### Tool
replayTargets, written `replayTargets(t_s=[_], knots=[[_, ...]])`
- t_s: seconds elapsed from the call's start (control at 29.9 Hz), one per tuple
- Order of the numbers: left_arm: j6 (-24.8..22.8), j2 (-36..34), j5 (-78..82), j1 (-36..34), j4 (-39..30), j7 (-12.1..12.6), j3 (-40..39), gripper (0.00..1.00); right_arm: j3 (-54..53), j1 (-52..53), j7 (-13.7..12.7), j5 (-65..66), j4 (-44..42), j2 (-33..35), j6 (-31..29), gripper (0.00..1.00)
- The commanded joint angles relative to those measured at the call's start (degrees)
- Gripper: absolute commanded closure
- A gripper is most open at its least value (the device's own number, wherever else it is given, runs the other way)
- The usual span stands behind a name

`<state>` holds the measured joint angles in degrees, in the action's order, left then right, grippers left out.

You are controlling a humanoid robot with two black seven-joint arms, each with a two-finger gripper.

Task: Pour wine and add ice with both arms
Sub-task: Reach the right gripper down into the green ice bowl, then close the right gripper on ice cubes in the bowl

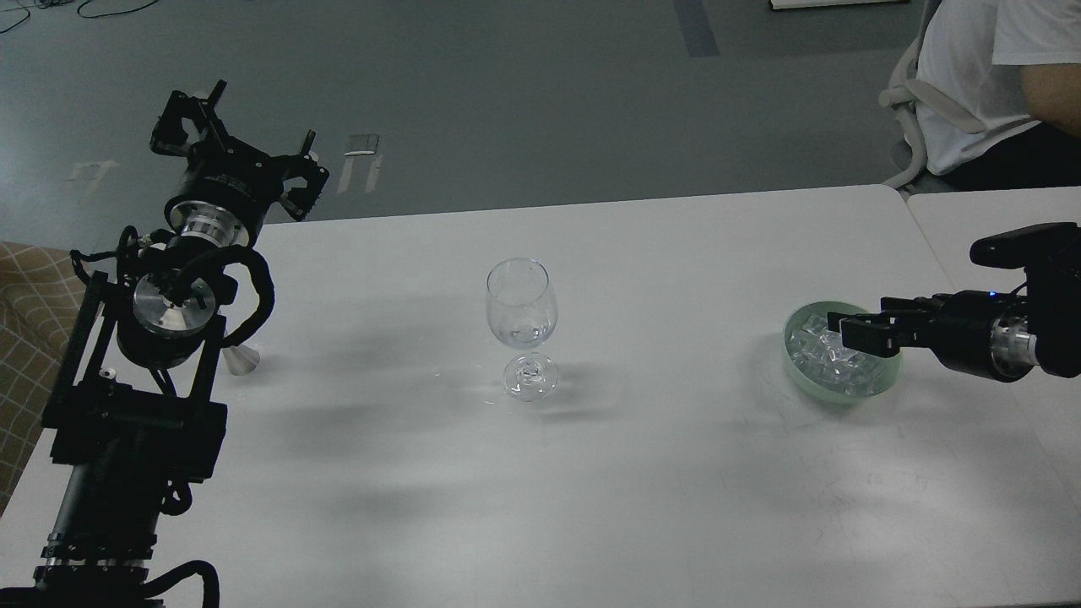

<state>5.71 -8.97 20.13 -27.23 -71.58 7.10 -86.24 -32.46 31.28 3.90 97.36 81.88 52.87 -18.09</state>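
A clear stemmed glass (521,312) stands upright mid-table with a little colourless wine (524,336) at the bottom of its bowl. A heap of clear ice (823,359) cubes fills a pale green bowl (844,395) at the right. My right gripper (844,329) reaches in from the right and hangs just over the ice, its dark fingers mostly open and empty. My left gripper (247,139) is raised over the table's far left edge, claws spread open and empty, well away from the glass.
A small silver cone-shaped measure (240,361) lies on the table beside my left arm. A second table (963,219) abuts on the right. A seated person in a white shirt (971,76) is behind the far right corner.
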Motion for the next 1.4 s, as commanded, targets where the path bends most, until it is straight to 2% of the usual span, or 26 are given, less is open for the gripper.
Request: replayTargets(t_s=[0.0, 0.27, 0.43, 0.77, 1.04, 1.14, 1.2, 1.37], knots=[[0.01, 0.01, 0.00, 0.59, 0.03, 0.02, -0.07, 0.02, -0.06, -0.52, -1.17, 0.20, -0.66, -1.45, -0.02, 0.22], [0.01, 0.09, -0.09, 1.38, -0.23, 0.02, -0.77, 0.02, 0.03, -1.93, -3.63, 0.37, -1.98, -2.25, -0.11, 0.22], [0.01, 0.09, -0.09, 1.65, -0.23, 0.02, -0.86, 0.02, 0.03, -2.90, -3.90, 0.99, -1.98, -2.60, -0.11, 0.23], [0.01, 0.09, -0.09, 1.65, -0.23, 0.02, -0.86, 0.02, 0.03, -2.90, -4.60, 2.40, -2.16, -4.18, -0.02, 0.39], [-0.17, 0.01, -0.09, 1.65, -0.23, 0.02, -0.94, 0.02, 0.11, -3.07, -5.12, 2.57, -2.07, -4.27, -0.02, 0.44], [-0.25, 0.01, -0.09, 2.09, -0.23, -0.07, -0.94, 0.02, 0.11, -3.07, -6.36, 2.83, -2.07, -4.36, -0.02, 0.50], [-0.26, 0.01, -0.09, 2.26, -0.23, -0.07, -0.94, 0.02, 0.11, -2.98, -6.53, 2.84, -2.07, -4.36, -0.02, 0.56], [-0.26, 0.01, -0.09, 2.26, -0.23, -0.07, -0.94, 0.02, 0.11, -3.07, -6.71, 2.84, -2.07, -4.44, -0.02, 0.62]])
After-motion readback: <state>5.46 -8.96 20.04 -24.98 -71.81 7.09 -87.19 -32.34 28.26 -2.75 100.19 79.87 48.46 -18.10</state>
